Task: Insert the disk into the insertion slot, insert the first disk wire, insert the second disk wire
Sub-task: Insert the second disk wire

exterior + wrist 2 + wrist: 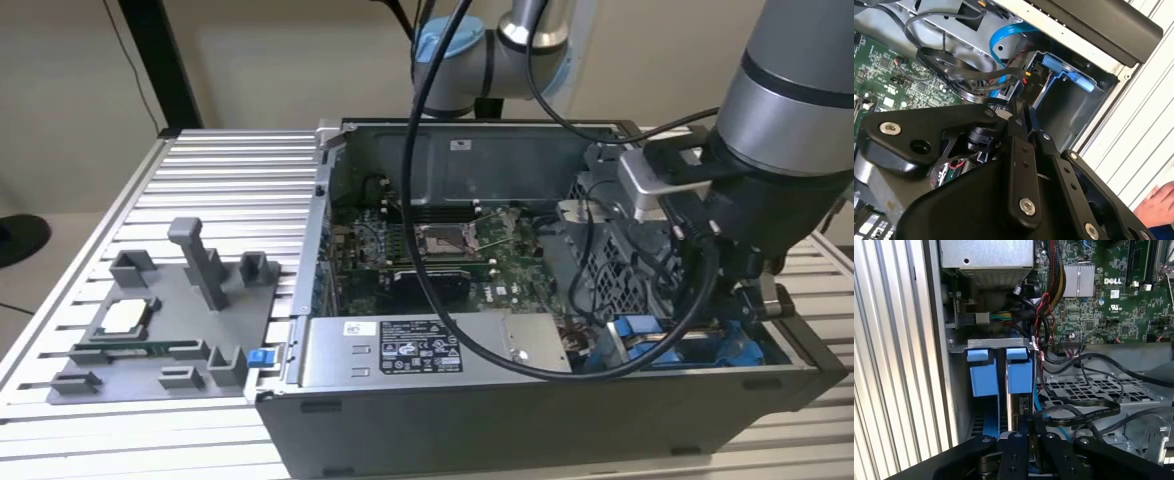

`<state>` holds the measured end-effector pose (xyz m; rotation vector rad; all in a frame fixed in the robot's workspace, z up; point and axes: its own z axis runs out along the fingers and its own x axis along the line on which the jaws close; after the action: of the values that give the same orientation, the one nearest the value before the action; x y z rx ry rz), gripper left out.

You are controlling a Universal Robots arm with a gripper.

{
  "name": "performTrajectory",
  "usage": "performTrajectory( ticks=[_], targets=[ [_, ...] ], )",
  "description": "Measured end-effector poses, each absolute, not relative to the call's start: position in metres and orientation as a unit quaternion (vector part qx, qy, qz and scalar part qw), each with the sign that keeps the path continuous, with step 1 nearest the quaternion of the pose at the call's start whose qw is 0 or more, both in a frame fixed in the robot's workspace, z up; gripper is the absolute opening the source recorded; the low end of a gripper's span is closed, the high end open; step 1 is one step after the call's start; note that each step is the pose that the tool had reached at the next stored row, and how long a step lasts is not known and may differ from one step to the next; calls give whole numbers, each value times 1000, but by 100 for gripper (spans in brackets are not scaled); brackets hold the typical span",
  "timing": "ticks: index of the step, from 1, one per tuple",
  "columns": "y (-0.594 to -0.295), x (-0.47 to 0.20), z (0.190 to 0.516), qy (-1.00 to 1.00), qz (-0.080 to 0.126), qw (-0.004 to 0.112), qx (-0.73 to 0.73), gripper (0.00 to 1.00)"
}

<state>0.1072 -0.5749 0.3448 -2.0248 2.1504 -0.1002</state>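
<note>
Here, open computer case [534, 420], disk [1019, 375] upright inside insertion slot [999, 344], gripper [1026, 432] above.

Arm [787, 90]: grey tube entering at the upper right of the exterior view, reaching downward; a blue-capped joint [451, 50] sits at top centre.
Wrist [667, 175]: silver block at right of centre in the exterior view, black links below it.
Tool [1019, 112]: black linkage across the lower half of the second wrist view; fingers [1018, 117] drawn together to a narrow tip.
Tool in first wrist view [1030, 427]: bottom centre, fingers side by side.
Person's hand [1156, 205]: lower right corner of the second wrist view.
</note>
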Motion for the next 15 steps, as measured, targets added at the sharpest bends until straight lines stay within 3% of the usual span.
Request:
performTrajectory(
  ticks=[15],
  targets=[
    [-577, 109, 341, 725, -32, 95, -682, 0]
  ],
)
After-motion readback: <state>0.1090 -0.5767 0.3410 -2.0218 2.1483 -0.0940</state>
